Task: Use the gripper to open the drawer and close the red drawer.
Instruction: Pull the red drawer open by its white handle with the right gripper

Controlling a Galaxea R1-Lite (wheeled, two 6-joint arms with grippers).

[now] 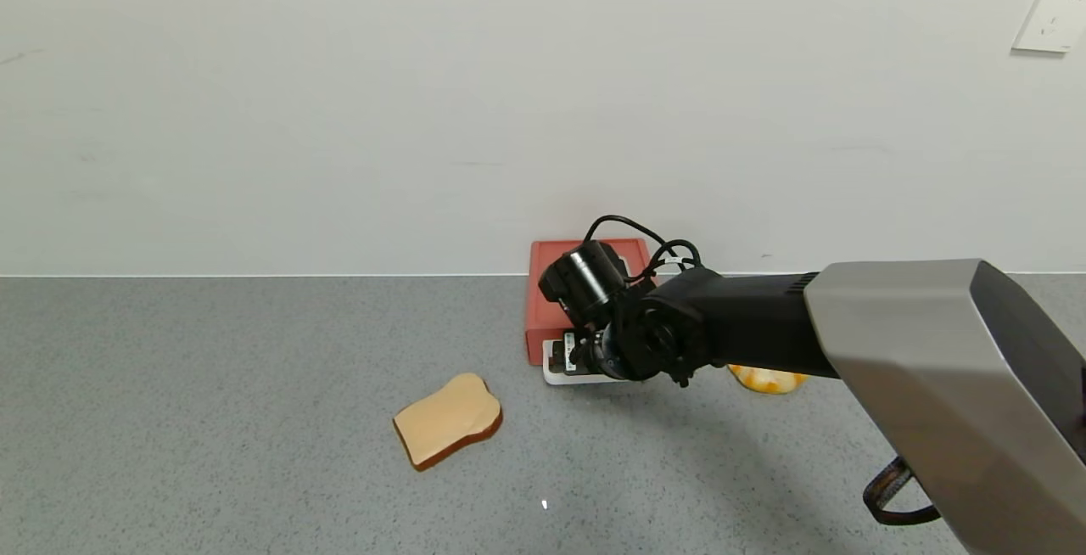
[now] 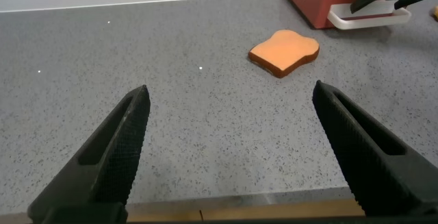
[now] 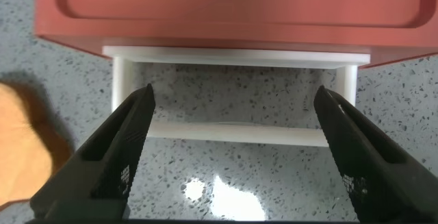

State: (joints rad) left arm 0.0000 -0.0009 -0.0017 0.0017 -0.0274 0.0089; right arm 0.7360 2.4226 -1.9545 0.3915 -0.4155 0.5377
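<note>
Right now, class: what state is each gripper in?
Left gripper: open, holding nothing.
Right gripper: open over the drawer's white handle, gripping nothing.

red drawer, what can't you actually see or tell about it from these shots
- Head view: the right hand and its wrist cover much of the drawer and the handle.
- Right wrist view: the drawer's back and sides run off the edge; its inside is hidden.
- Left wrist view: the drawer is cut by the top edge.
- Head view: the yellow thing is half under the arm.
</note>
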